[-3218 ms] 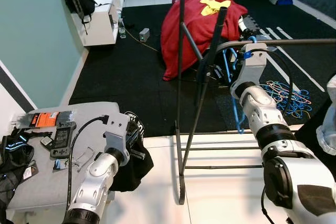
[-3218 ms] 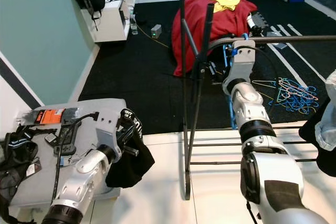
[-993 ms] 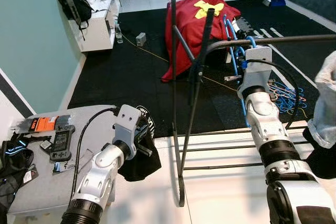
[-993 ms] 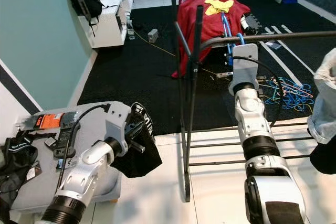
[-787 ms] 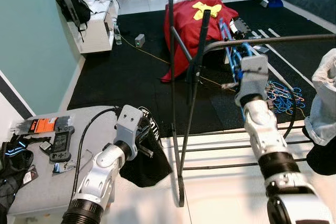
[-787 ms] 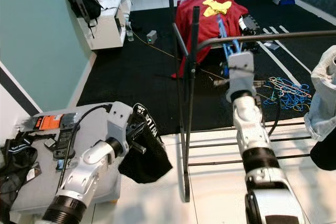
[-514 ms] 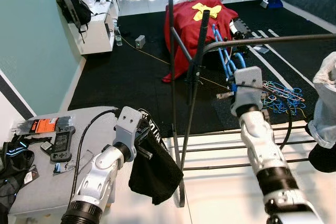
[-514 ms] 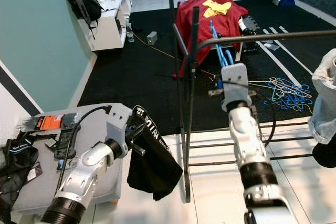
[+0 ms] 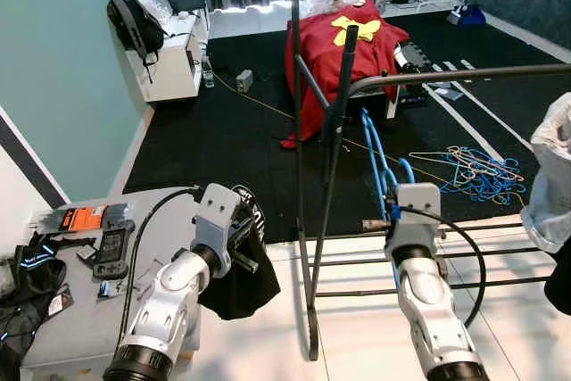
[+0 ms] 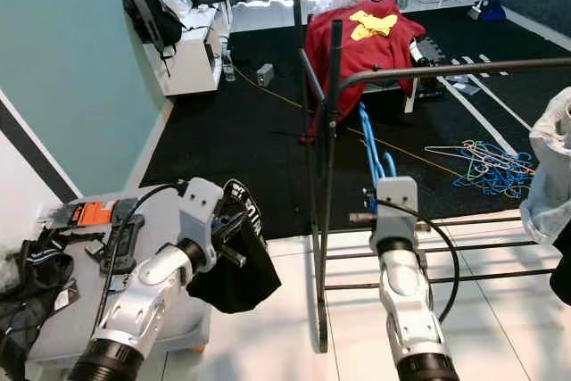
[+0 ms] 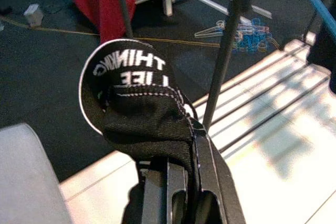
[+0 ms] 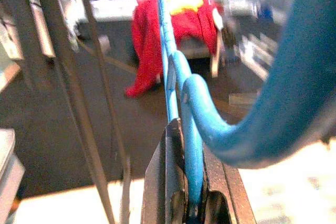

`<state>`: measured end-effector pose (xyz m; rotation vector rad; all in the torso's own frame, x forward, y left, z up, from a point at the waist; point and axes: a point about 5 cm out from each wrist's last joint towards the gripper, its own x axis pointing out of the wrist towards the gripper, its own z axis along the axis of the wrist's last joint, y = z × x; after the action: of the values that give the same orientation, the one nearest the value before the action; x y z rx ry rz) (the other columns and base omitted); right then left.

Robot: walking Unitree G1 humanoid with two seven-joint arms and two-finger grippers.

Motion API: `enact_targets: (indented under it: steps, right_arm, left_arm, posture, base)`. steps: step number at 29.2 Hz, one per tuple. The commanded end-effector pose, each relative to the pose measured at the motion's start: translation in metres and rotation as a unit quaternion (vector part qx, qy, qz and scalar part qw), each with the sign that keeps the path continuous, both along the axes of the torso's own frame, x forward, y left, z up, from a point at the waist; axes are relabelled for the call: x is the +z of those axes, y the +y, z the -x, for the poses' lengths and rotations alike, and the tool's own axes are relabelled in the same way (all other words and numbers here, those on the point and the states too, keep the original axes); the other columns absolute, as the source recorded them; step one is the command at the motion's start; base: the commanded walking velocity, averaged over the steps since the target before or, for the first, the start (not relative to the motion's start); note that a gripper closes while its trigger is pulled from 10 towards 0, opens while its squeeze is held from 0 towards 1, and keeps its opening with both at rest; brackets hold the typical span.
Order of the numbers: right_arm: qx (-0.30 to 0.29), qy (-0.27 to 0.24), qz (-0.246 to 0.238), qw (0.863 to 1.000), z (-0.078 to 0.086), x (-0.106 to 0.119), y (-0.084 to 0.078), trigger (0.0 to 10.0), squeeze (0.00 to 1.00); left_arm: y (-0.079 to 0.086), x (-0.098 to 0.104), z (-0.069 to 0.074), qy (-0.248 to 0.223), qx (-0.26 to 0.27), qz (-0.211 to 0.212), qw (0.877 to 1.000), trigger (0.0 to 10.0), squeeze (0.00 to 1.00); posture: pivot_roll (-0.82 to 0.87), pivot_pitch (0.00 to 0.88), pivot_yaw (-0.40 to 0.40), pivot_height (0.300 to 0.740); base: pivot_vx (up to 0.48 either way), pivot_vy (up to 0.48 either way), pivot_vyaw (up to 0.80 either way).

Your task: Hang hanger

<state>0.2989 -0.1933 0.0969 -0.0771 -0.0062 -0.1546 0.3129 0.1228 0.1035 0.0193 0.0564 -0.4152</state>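
My left gripper (image 9: 244,244) is shut on a black garment (image 9: 239,267) with white lettering, held beside the grey table's corner, left of the rack's upright (image 9: 326,158). Along its fingers (image 11: 157,195), the cloth (image 11: 137,109) is bunched over them. My right gripper (image 9: 393,206) is shut on a blue hanger (image 9: 378,156), in the air well above the rack's lower bars and below the black rail (image 9: 464,73). The hanger (image 12: 178,87) runs out from between the right gripper's fingers (image 12: 172,192), its hook curving close to the camera.
A grey table (image 9: 71,336) with small items stands at my left. A red cloth (image 9: 332,46) covers furniture beyond the rack. Loose blue hangers (image 9: 482,171) lie on the black floor. Clothes (image 9: 553,162) hang at the right end of the rail.
My right arm has come down a little and drawn back, hanger still in its grip. The black garment, hanging long half a second ago, is now bunched nearer my left gripper.
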Motion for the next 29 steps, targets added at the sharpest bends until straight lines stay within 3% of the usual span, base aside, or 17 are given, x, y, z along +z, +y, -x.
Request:
enact_targets:
  steps: [1, 2, 3, 9, 16, 18, 29]
  right_arm:
    - [0.000, 0.043, -0.026, 0.999, 0.004, -0.017, 0.000, 3.8, 0.00]
    - [0.000, 0.043, -0.026, 0.999, 0.004, -0.017, 0.000, 3.8, 0.00]
    - [0.003, 0.072, -0.027, 0.997, 0.008, -0.030, -0.001, 10.0, 0.00]
    - [0.028, 0.117, -0.026, 0.992, 0.012, -0.051, 0.001, 10.0, 0.00]
    - [0.060, 0.111, -0.035, 0.991, 0.007, -0.047, 0.012, 10.0, 0.00]
    - [0.084, 0.103, -0.046, 0.990, 0.001, -0.041, 0.024, 10.0, 0.00]
    - [0.098, 0.109, -0.064, 0.987, -0.001, -0.042, 0.031, 10.0, 0.00]
  left_arm:
    - [0.010, -0.014, 0.003, 0.032, 0.034, 0.023, 0.999, 10.0, 0.00]
    - [0.010, -0.014, 0.003, 0.032, 0.034, 0.023, 0.999, 10.0, 0.00]
    - [0.016, -0.021, 0.004, 0.048, 0.060, 0.038, 0.996, 10.0, 0.00]
    - [0.025, -0.036, 0.011, 0.079, 0.103, 0.037, 0.991, 10.0, 0.00]
    - [0.027, -0.035, 0.012, 0.080, 0.119, 0.055, 0.988, 10.0, 0.00]
    - [0.024, -0.031, 0.010, 0.075, 0.122, 0.064, 0.988, 10.0, 0.00]
    - [0.014, -0.021, 0.005, 0.057, 0.108, 0.074, 0.990, 10.0, 0.00]
  posture:
    - [-0.11, 0.054, 0.057, 0.740]
    - [-0.11, 0.054, 0.057, 0.740]
    - [-0.11, 0.052, 0.053, 0.740]
    - [-0.09, 0.047, 0.036, 0.740]
    - [-0.09, 0.049, 0.035, 0.740]
    - [-0.08, 0.048, 0.019, 0.740]
    - [-0.08, 0.039, 0.006, 0.740]
  base:
    - [0.000, 0.000, 0.00]
    - [0.000, 0.000, 0.00]
    - [0.000, 0.000, 0.00]
    - [0.000, 0.000, 0.00]
    - [0.000, 0.000, 0.00]
    - [0.000, 0.000, 0.00]
    - [-0.237, 0.000, 0.00]
